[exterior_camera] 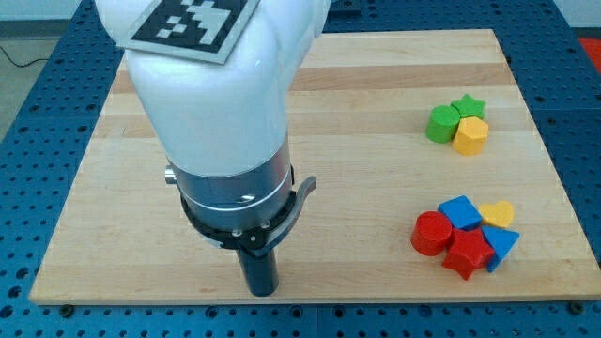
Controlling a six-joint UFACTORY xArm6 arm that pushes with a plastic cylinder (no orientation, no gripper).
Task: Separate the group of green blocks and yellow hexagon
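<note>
A green cylinder, a green star and a yellow hexagon sit touching in a tight group at the view's upper right on the wooden board. My tip is at the rod's lower end near the view's bottom edge, left of centre, far from that group and touching no block. The white arm body fills the view's upper left.
A second cluster lies at the view's lower right: a red cylinder, a red star, a blue cube, a blue triangle and a small yellow block. Blue perforated table surrounds the board.
</note>
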